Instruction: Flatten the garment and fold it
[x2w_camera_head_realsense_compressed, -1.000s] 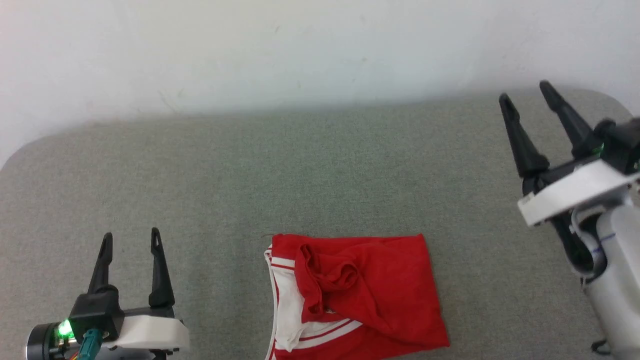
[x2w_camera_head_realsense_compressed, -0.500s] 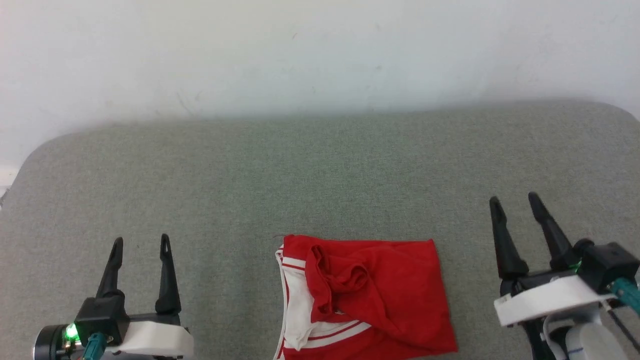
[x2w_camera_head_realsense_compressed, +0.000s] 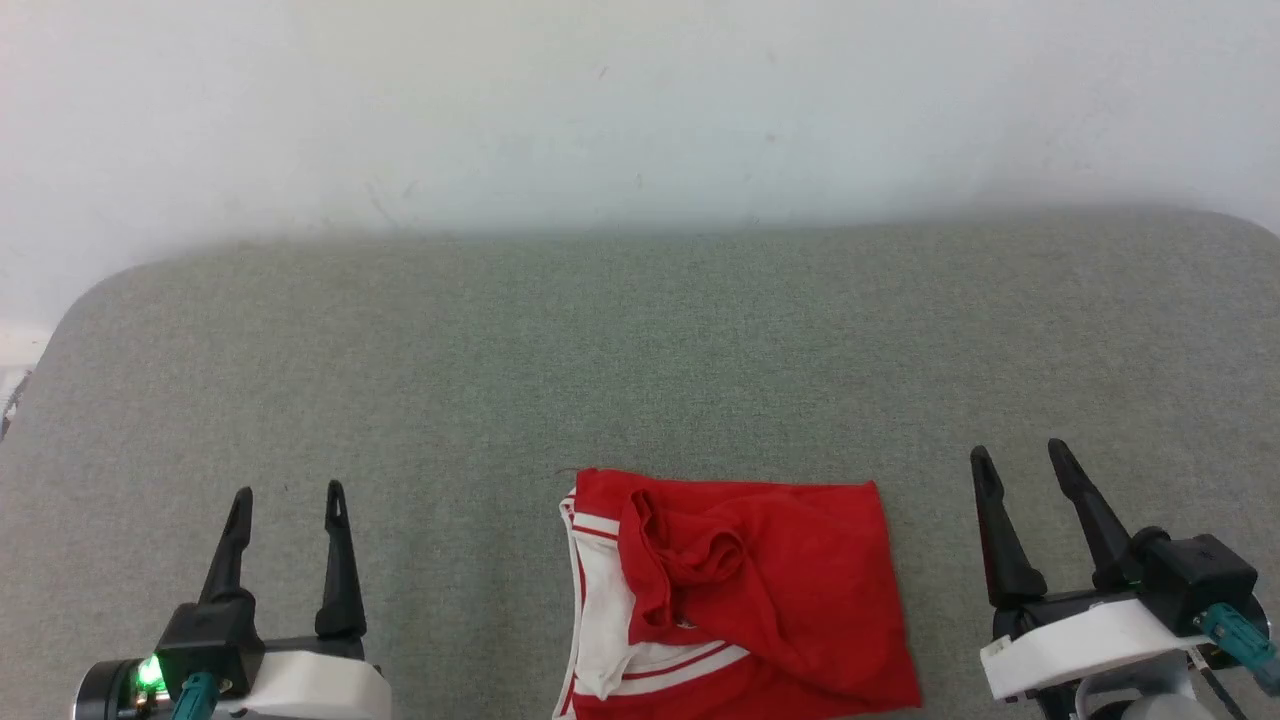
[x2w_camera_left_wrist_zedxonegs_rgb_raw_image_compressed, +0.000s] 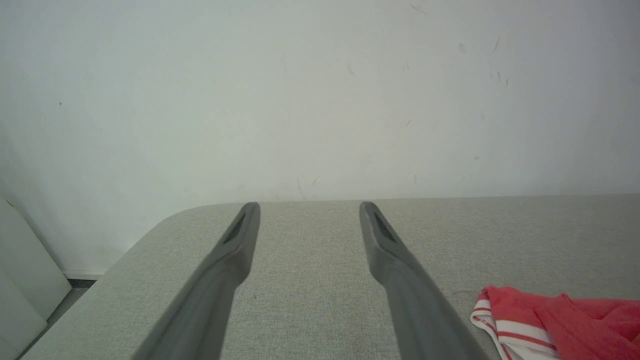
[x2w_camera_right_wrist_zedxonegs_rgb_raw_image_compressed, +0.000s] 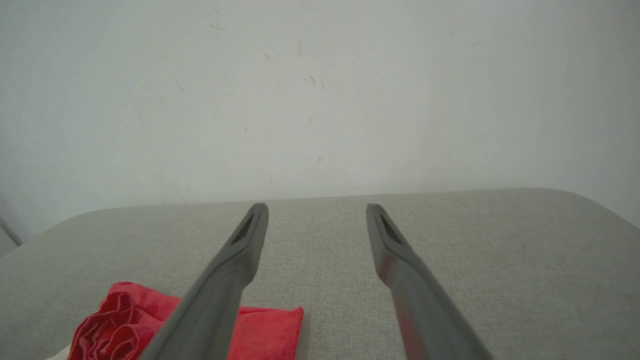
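Garment (x2w_camera_head_realsense_compressed: 740, 600), red jersey tee w/ white sleeve and red-and-white striped trim, lies at the near edge of the grey-green fabric-covered table (x2w_camera_head_realsense_compressed: 640, 340), roughly centre. Its near part is cut off by the bottom of the head view. Not flat: rough rectangle, red cloth doubled over, crumpled red bunch on top toward its left side. White sleeve w/ stripes pokes out at left. Far and right edges fairly straight.

Left gripper (x2w_camera_head_realsense_compressed: 288, 492), two long black fingers on a white wrist block, sits at near left, well apart from the tee. Jaws spread wide, holding nothing, fingers pointing to the far side, green light glowing at the wrist. In the left wrist view the left gripper (x2w_camera_left_wrist_zedxonegs_rgb_raw_image_compressed: 310, 205) is parted over bare fabric, garment (x2w_camera_left_wrist_zedxonegs_rgb_raw_image_compressed: 560, 315) off to the right, striped corner closest.

Right gripper (x2w_camera_head_realsense_compressed: 1019, 450) is at near right, near the tee's right edge but clear of it. Jaws spread too, empty, fingers leaning a bit left. In the right wrist view the right gripper (x2w_camera_right_wrist_zedxonegs_rgb_raw_image_compressed: 316, 206) is parted, garment (x2w_camera_right_wrist_zedxonegs_rgb_raw_image_compressed: 270, 325) to the left, partly behind one finger.

Neither set of tips touches the table.

Plain white wall (x2w_camera_head_realsense_compressed: 640, 100) behind the far edge, faint scuffs on it.
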